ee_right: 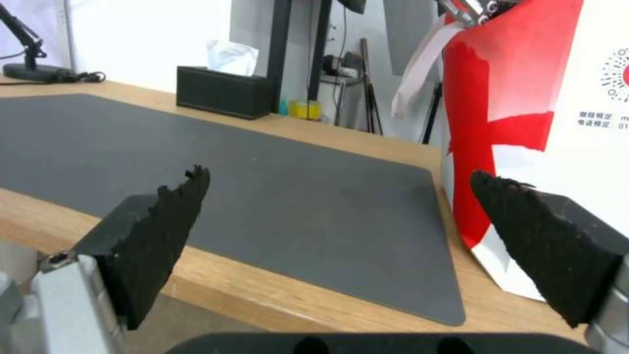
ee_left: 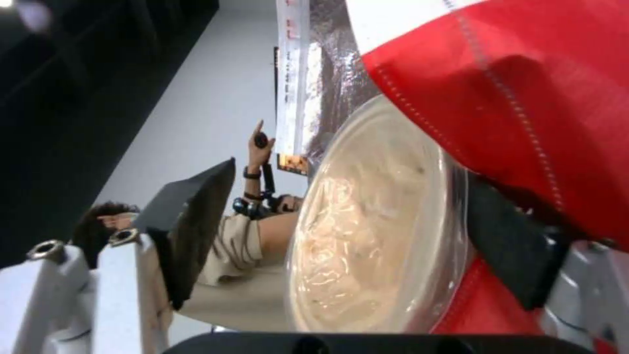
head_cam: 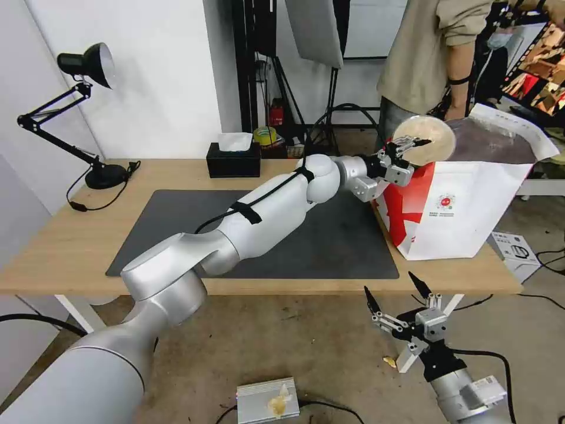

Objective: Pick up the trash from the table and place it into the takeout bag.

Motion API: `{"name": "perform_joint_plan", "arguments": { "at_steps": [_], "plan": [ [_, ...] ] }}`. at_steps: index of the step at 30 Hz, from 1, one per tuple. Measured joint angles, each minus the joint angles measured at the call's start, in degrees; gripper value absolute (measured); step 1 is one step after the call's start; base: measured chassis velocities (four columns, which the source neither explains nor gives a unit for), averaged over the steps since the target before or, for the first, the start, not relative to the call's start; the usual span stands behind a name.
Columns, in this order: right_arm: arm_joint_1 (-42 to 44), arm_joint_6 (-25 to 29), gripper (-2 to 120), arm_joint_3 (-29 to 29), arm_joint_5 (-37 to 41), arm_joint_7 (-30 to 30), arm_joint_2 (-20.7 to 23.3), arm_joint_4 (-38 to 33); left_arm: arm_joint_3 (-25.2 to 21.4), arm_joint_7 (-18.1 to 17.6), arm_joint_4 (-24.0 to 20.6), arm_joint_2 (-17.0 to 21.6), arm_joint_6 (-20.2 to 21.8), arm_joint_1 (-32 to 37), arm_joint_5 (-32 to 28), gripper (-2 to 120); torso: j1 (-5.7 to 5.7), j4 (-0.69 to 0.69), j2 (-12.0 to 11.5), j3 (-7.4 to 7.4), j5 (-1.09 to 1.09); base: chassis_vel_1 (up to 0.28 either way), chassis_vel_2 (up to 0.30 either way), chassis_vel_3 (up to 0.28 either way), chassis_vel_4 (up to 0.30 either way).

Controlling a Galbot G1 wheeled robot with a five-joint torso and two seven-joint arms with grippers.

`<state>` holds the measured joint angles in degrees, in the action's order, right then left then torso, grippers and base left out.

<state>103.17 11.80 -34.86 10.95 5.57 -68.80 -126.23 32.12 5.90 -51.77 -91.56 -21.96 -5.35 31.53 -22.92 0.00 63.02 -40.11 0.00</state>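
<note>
The clear plastic bowl [head_cam: 432, 136] stands on edge at the mouth of the red-and-white takeout bag [head_cam: 471, 218], over its left rim. My left arm reaches across the table [head_cam: 65, 247], and the left gripper [head_cam: 409, 154] is at the bowl with its fingers spread. In the left wrist view the bowl [ee_left: 373, 231] lies against one finger [ee_left: 518, 250] and the bag's red wall [ee_left: 524, 88], while the other finger [ee_left: 193, 216] stands apart from it. My right gripper [head_cam: 389, 284] is open in front of the table's front edge, facing the bag [ee_right: 511, 98].
A dark grey mat [head_cam: 335, 247] covers the table's middle. At the back stand a black tissue box [head_cam: 233, 160] and a black desk lamp [head_cam: 97, 171]. On the floor lie a white carton [head_cam: 518, 253] by the table's right end and a silver box [head_cam: 268, 400].
</note>
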Motion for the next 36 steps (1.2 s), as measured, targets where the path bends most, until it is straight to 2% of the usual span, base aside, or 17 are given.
{"name": "perform_joint_plan", "arguments": {
  "at_steps": [6, 17, 23, 32, 36],
  "plan": [
    [0.0, 0.0, 100, 0.0, 0.0, 0.0, 0.0, 0.0, -0.1, -0.3, -0.5, 0.0, 0.0, 0.2, -0.1, 98, 0.00, 0.00, 0.0, 0.00, 0.00, 0.000, 0.000, 0.000, 0.000],
    [0.0, 0.0, 100, 0.0, 0.0, 0.0, 0.0, 0.0, -0.4, -2.5, -1.5, 0.0, 0.0, 0.0, -0.1, 100, 0.00, 0.00, 0.0, 0.00, 0.00, 0.000, 0.000, 0.000, 0.000],
    [0.0, 0.0, 100, 0.0, 0.0, 0.0, 0.0, 0.0, -0.4, -4.2, -1.9, 0.0, 0.5, -0.5, -0.1, 100, 0.00, 0.00, 0.0, 0.00, 0.00, 0.000, 0.000, 0.000, 0.000],
    [0.0, 0.0, 100, 0.0, 0.0, 0.0, 0.0, 0.0, -1.0, -9.5, -2.4, 0.0, 3.3, -0.7, -0.2, 100, 0.00, 0.00, 0.0, 0.00, 0.00, 0.000, 0.000, 0.000, 0.000],
    [0.0, 0.0, 100, 0.0, 0.0, 0.0, 0.0, 0.0, -1.3, -10.2, -2.4, 0.0, 3.5, -0.7, -0.1, 100, 0.00, 0.00, 0.0, 0.00, 0.00, 0.000, 0.000, 0.000, 0.000]
  ]
}}
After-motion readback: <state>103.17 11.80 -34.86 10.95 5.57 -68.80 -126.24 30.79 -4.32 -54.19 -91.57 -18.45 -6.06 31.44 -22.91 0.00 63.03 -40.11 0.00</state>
